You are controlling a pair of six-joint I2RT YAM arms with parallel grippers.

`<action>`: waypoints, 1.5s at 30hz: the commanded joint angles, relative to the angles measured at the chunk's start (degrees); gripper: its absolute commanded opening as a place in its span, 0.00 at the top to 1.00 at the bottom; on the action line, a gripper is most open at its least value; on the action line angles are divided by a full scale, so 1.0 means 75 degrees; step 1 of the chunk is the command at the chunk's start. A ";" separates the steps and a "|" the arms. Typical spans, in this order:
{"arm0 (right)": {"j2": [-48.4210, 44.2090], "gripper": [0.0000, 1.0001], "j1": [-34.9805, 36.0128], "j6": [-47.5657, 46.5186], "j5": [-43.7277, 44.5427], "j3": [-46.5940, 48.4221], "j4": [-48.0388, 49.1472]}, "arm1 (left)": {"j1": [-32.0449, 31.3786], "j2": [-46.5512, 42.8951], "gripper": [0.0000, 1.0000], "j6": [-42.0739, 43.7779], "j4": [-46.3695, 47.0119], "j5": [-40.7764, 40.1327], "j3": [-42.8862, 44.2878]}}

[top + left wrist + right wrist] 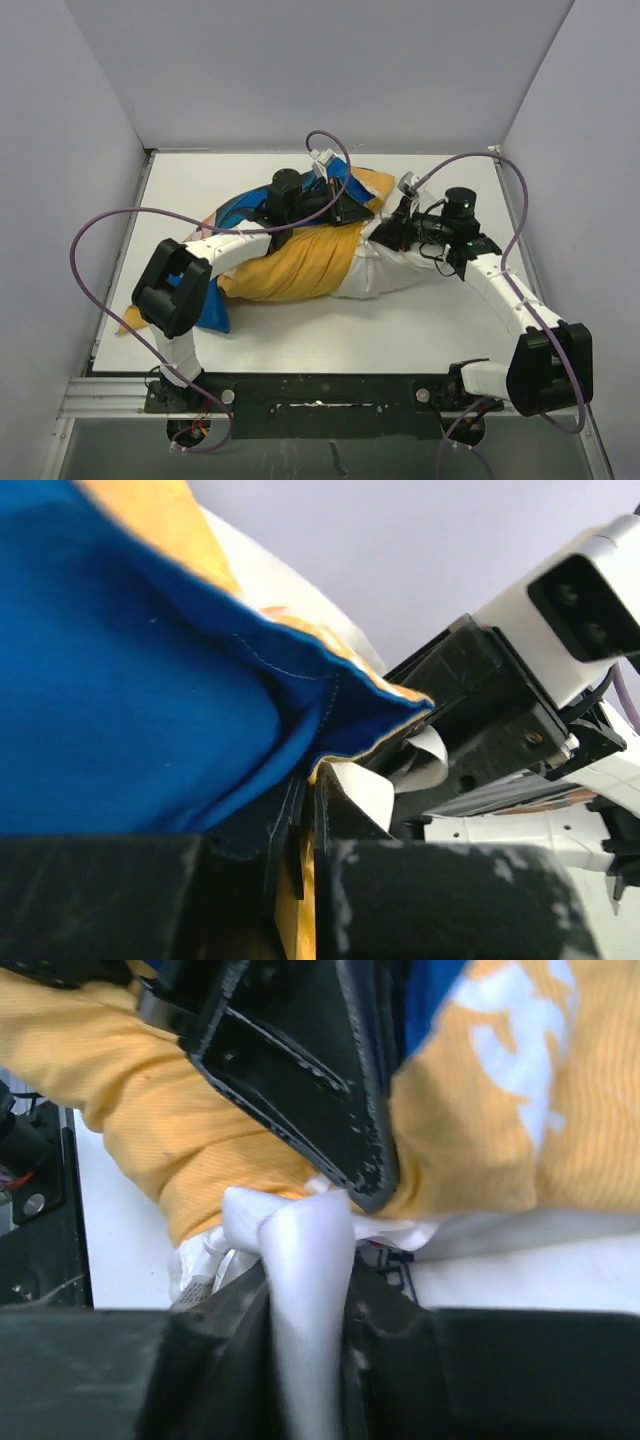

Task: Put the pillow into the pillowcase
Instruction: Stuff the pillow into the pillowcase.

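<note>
On the table (pixel 400 335), left fingers (pixel 100 900) pinching the pillowcase (pixel 120 710) hem; right fingers (pixel 500 1370) clamped on a pillow (pixel 305 1260) fold

From above, the pillowcase (pixel 295 262) hides most of the pillow (pixel 385 270). In the left wrist view the pillowcase runs off the left and top edges. The right gripper (pixel 305 1350) is blurred and cut off at the frame bottom.

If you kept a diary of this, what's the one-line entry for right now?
pillow partly inside pillowcase | left pincer shut on pillowcase edge | right pincer shut on pillow's bare end
</note>
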 commanded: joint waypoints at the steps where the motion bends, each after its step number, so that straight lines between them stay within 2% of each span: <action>1: -0.0720 0.70 0.0383 -0.2727 -0.1333 0.1388 -0.2608 | -0.0064 0.0227 1.00 -0.0106 0.1474 -0.0209 0.0258; 3: -0.0710 0.40 0.0322 -0.4857 -0.1225 0.2765 -0.5105 | -0.0038 0.0087 1.00 0.0144 0.1091 -0.0154 0.0380; 5: -0.0585 0.20 0.0024 -0.6597 -0.1077 0.4211 -0.7278 | 0.0020 -0.0088 1.00 0.0330 0.0821 -0.0125 0.0372; 8: -0.0405 0.03 -0.0979 -0.8391 -0.1039 0.5914 -0.9546 | 0.0147 -0.0277 1.00 0.0364 0.0785 -0.0060 0.0143; 10: -0.0268 0.02 -0.1149 -0.9388 -0.0204 0.6291 -1.0507 | 0.0215 -0.0354 1.00 0.0353 0.0829 -0.0042 0.0024; 12: -0.0060 0.02 -0.1148 -0.9974 0.0770 0.6068 -1.0687 | 0.0240 -0.0413 1.00 0.0301 0.0882 -0.0008 -0.0022; 14: 0.0085 0.02 -0.1148 -1.0311 0.1595 0.5337 -1.0231 | 0.0257 -0.0476 1.00 0.0294 0.0884 0.0037 0.0004; 17: 0.0125 0.02 -0.1133 -1.0529 0.2468 0.3885 -0.8841 | 0.0258 -0.0579 1.00 0.0282 0.0831 0.0100 0.0087; 20: 0.0351 0.01 -0.0957 -1.0034 0.3176 0.2921 -0.7079 | 0.0231 -0.0676 1.00 0.0212 0.0791 0.0172 0.0227; 21: 0.0495 0.10 -0.0863 -0.9739 0.3265 0.2780 -0.6587 | 0.0197 -0.0696 1.00 0.0159 0.0791 0.0188 0.0313; 22: 0.0698 0.28 -0.0754 -0.9430 0.3208 0.2801 -0.6332 | 0.0136 -0.0712 1.00 0.0116 0.0780 0.0201 0.0452; 23: 0.0906 0.50 -0.0576 -0.8956 0.3006 0.3033 -0.6331 | 0.0049 -0.0715 1.00 0.0104 0.0729 0.0215 0.0673; 24: 0.1104 0.73 -0.0357 -0.8336 0.2579 0.3449 -0.6580 | -0.0078 -0.0716 1.00 0.0137 0.0593 0.0213 0.0970; 25: 0.1247 0.91 -0.0145 -0.7782 0.1871 0.4061 -0.6969 | -0.0286 -0.0697 1.00 0.0245 0.0357 0.0202 0.1380; 26: 0.1293 1.00 0.0080 -0.7140 0.0864 0.4979 -0.7382 | -0.0431 -0.0668 1.00 0.0439 0.0001 0.0185 0.1882; 28: 0.1072 1.00 0.0447 -0.5083 -0.0974 0.6015 -0.6871 | -0.0689 -0.0598 1.00 0.0976 -0.0918 0.0100 0.3364; 29: 0.0811 1.00 0.0468 -0.3349 -0.1730 0.6229 -0.5533 | -0.0770 -0.0569 1.00 0.1287 -0.1405 0.0056 0.3987; 30: 0.0506 1.00 0.0418 -0.1314 -0.2120 0.6186 -0.3596 | -0.0811 -0.0564 1.00 0.1593 -0.1890 -0.0033 0.4540; 31: 0.0318 1.00 0.0265 0.0777 -0.2203 0.6089 -0.1600 | -0.0819 -0.0590 1.00 0.1880 -0.2322 -0.0146 0.5012; 33: 0.0437 1.00 -0.0268 0.4117 -0.2132 0.6138 0.1494 | -0.0738 -0.0671 1.00 0.2241 -0.2891 -0.0360 0.5553; 35: 0.0533 1.00 -0.0603 0.5713 -0.1859 0.5484 0.3152 | -0.0557 -0.0666 1.00 0.2240 -0.3117 -0.0391 0.5762; 37: 0.0440 1.00 -0.0353 0.5488 -0.1785 0.4659 0.2866 | -0.0427 -0.0605 1.00 0.2044 -0.3142 -0.0284 0.5735; 39: 0.0102 1.00 0.0184 0.4160 -0.1623 0.4063 0.1356 | -0.0416 -0.0553 1.00 0.1947 -0.3165 -0.0273 0.5618; 40: -0.0078 1.00 0.0395 0.3676 -0.1587 0.3900 0.0766 | -0.0430 -0.0537 1.00 0.1910 -0.3134 -0.0273 0.5521; 43: -0.0254 1.00 0.0613 0.3465 -0.1700 0.3633 0.0367 | -0.0420 -0.0463 1.00 0.1661 -0.2833 -0.0273 0.5088; 45: -0.0260 1.00 0.0613 0.2817 -0.1408 0.3821 -0.0641 | -0.0379 -0.0334 1.00 0.1565 -0.2765 -0.0273 0.4826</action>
